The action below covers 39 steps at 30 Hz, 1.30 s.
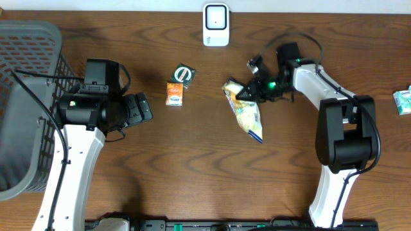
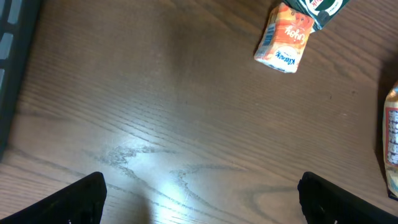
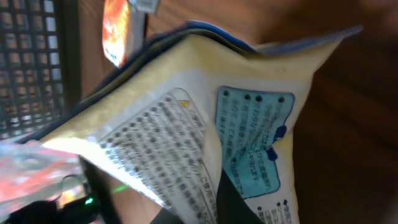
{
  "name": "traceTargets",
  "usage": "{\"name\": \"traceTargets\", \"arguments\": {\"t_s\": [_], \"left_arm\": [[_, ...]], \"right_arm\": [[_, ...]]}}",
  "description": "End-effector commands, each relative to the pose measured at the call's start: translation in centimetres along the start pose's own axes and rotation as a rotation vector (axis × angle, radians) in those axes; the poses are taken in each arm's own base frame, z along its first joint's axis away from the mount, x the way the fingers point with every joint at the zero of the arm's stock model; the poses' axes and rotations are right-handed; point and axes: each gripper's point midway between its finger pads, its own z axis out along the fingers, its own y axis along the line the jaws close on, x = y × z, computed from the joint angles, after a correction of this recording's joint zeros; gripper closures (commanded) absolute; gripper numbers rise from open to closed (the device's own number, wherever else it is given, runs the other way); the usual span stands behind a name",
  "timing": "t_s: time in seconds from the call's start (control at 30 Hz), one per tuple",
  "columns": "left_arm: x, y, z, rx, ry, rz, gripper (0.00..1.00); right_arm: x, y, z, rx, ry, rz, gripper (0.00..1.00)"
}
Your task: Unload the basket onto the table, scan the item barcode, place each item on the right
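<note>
The item is a yellow and blue snack bag (image 1: 247, 109) lying slanted on the table right of centre. My right gripper (image 1: 255, 88) is at the bag's upper end, shut on a fold of it. The right wrist view is filled by the bag's printed back (image 3: 186, 124), the right gripper (image 3: 168, 193) pinching it and one dark finger (image 3: 233, 202) pressed to the sheet. I can make out no barcode. A white scanner (image 1: 216, 24) stands at the table's far edge. My left gripper (image 1: 140, 108) hovers open over bare wood (image 2: 199, 199), holding nothing.
A small orange box (image 1: 174, 94) and a green packet (image 1: 184, 74) lie left of the bag; the left wrist view also catches the orange box (image 2: 285, 38). A grey mesh basket (image 1: 26, 96) fills the left edge. A green-white packet (image 1: 403, 101) sits at the right edge.
</note>
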Motion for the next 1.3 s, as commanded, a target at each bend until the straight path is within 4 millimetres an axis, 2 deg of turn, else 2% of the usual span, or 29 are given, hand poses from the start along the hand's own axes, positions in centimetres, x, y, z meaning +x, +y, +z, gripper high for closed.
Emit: {"name": "traceTargets", "arguments": {"t_s": [0.0, 0.03, 0.1, 0.27, 0.37, 0.57, 0.87, 1.0, 1.13, 1.27], "left_arm": [[0.0, 0.2, 0.0, -0.006, 0.002, -0.003, 0.02], [0.0, 0.2, 0.0, -0.006, 0.002, -0.003, 0.02], [0.0, 0.2, 0.0, -0.006, 0.002, -0.003, 0.02], [0.0, 0.2, 0.0, -0.006, 0.002, -0.003, 0.02], [0.0, 0.2, 0.0, -0.006, 0.002, -0.003, 0.02], [0.0, 0.2, 0.0, -0.006, 0.002, -0.003, 0.02], [0.0, 0.2, 0.0, -0.006, 0.002, -0.003, 0.02], [0.0, 0.2, 0.0, -0.006, 0.002, -0.003, 0.02], [0.0, 0.2, 0.0, -0.006, 0.002, -0.003, 0.02], [0.0, 0.2, 0.0, -0.006, 0.002, -0.003, 0.02]], "right_arm": [[1.5, -1.3, -0.4, -0.073, -0.008, 0.072, 0.73], [1.5, -2.2, -0.8, -0.046, -0.014, 0.088, 0.68], [1.5, -3.5, -1.5, -0.003, -0.026, 0.114, 0.65], [1.1, -6.1, -3.7, 0.057, -0.074, 0.224, 0.67], [1.3, -7.6, -4.9, 0.126, -0.074, 0.267, 0.64], [2.5, -11.1, -8.7, 0.435, -0.002, 0.342, 0.61], [2.3, -12.6, -14.6, 0.79, 0.034, 0.413, 0.57], [2.1, -11.8, -14.6, 0.784, 0.043, 0.414, 0.56], [1.7, -10.5, -13.3, 0.718, 0.056, 0.38, 0.43], [1.6, -9.6, -12.2, 0.693, 0.087, 0.305, 0.12]]}}
